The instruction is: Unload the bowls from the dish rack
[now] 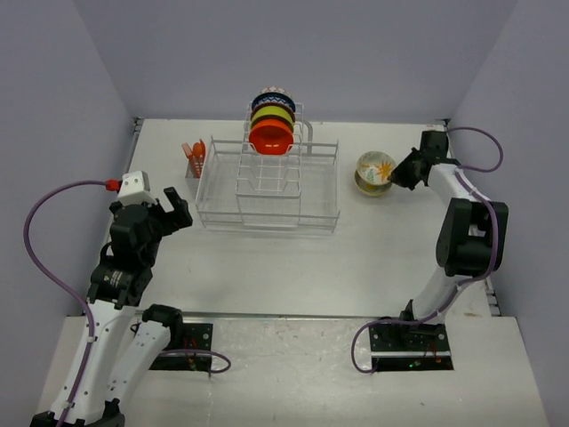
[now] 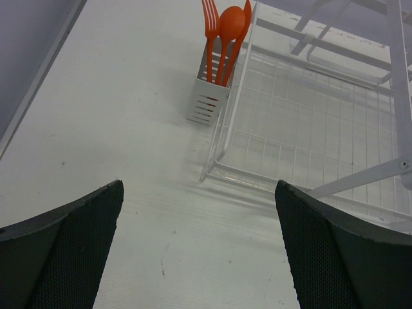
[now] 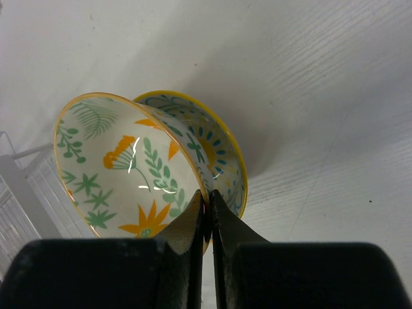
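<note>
Currently two bowls are off the dish rack (image 1: 267,197); at least four stand in it: orange-red bowl (image 1: 270,139), yellow-green bowl (image 1: 272,115), dark blue bowl (image 1: 273,97), pale patterned bowl.
Right gripper (image 3: 209,207) pinches the tilted floral bowl (image 3: 119,170) by its rim, over a yellow-rimmed bowl (image 3: 219,151) on the worktop (image 1: 373,258); left gripper (image 2: 199,193) spread beside the rack.

Wide-open table (image 1: 267,267) before the dish rack (image 1: 267,191). Utensil cup (image 1: 194,165) hugs its left side; bowls (image 1: 271,135) fill the back slots.

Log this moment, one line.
right fingers: shut on floral bowl, over second bowl | left fingers: open | dish rack: at least four bowls slotted
</note>
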`<state>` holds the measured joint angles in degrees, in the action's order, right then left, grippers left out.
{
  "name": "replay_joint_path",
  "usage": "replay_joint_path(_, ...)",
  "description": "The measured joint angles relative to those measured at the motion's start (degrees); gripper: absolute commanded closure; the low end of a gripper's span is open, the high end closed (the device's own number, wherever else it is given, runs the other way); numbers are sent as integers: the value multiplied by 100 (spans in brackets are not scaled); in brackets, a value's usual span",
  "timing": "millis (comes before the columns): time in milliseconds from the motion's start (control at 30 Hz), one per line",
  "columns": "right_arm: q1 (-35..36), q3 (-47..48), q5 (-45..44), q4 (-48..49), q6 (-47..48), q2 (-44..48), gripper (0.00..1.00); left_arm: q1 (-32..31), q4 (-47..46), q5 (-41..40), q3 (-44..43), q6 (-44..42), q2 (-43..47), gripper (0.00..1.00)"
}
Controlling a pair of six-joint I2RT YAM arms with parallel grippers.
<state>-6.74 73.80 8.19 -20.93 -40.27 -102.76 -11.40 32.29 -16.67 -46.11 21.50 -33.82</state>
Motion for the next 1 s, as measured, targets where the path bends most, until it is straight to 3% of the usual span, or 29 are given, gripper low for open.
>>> replay_joint_path(533, 11, 81, 44, -227, 350, -125, 96, 0, 0, 0, 0, 0, -9, 0)
replay_joint_path(767, 9, 81, 98, -221, 400, -125, 76, 0, 0, -2, 0, 0, -9, 0)
replay_joint_path(1000, 9, 81, 162, -221, 409, -120, 76, 0, 0, 0, 0, 0, -7, 0)
